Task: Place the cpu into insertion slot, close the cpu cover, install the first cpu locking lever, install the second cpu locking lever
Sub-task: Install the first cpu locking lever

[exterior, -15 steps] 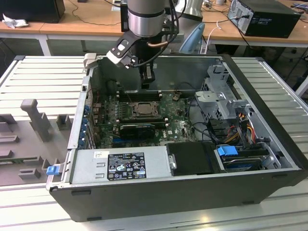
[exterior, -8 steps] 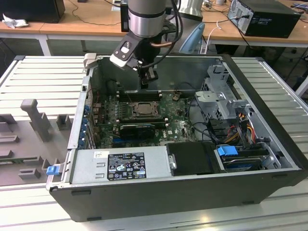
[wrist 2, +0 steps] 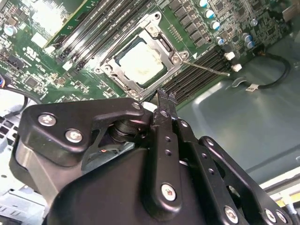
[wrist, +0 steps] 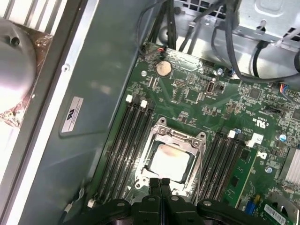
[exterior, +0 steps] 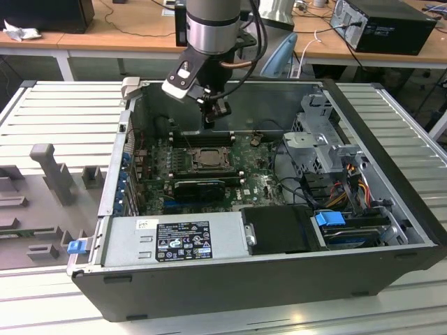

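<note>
The gripper (wrist: 160, 181) has its two black fingers (wrist: 165, 187) pressed together with nothing between them, and in both wrist views the tips hang well above the insertion slot (wrist 2: 108, 69), not touching it. The cpu (wrist 2: 140, 62) lies flat in this slot with its pale metal top up. It is square, so it has no long axis, and its sides run parallel to the memory slots (wrist: 124, 140) on both sides of it. The cpu cover (wrist: 177, 137) lies down around the chip as a silvery frame. The second wrist view shows a thin metal lever (wrist 2: 207, 68) that goes from one corner of the frame out across the memory slots. The first wrist view shows a round coin battery (wrist: 163, 68) near the far edge of the green board (wrist: 197, 101). In the exterior view the gripper (exterior: 211, 115) hangs over the socket, close to the far wall of the open computer case (exterior: 244, 279). The case lies on a grey slatted table (exterior: 63, 112), and wooden desks (exterior: 112, 31) stand behind it.
</note>
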Controlling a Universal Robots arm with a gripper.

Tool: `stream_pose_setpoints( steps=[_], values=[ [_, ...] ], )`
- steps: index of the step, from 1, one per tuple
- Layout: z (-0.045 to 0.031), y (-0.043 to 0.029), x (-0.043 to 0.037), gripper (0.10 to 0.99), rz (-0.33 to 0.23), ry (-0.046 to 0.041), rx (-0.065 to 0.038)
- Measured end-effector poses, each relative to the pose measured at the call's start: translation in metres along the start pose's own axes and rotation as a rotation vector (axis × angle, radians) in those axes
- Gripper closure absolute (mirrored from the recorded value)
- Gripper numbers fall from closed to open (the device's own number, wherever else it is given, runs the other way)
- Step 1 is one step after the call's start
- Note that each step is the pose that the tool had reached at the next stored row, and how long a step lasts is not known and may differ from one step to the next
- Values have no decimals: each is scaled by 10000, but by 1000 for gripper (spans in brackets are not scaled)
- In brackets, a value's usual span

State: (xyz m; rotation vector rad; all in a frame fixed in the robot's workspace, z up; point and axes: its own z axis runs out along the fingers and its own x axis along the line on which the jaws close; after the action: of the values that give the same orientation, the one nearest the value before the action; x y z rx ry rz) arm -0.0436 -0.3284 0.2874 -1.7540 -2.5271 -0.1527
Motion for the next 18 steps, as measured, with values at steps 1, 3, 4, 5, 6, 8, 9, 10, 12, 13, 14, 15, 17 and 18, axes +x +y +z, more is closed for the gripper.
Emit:
stream_pose_setpoints(
  steps=[1,3,4,5,6,8,9,10,12,13,14,15,17,18],
  values=[
    [-1,0,0,980,-78,2,9],
    [0,0,0,980,-285,12,32],
    [0,0,0,980,-452,19,50],
    [0,0,0,980,-590,25,64],
    [0,0,0,980,-726,31,79],
    [0,0,0,980,-994,43,108],
    [0,0,0,980,-1110,49,121],
    [2,0,0,980,-1222,52,133],
    [3,0,0,980,-1472,62,162],
    [5,0,0,980,-1678,72,183],
    [7,0,0,980,-1762,70,193],
    [8,-1,-1,980,-1861,63,209],
    [10,-1,-2,980,-2147,59,251],
    [10,-1,-2,980,-2228,63,259]
  ],
)
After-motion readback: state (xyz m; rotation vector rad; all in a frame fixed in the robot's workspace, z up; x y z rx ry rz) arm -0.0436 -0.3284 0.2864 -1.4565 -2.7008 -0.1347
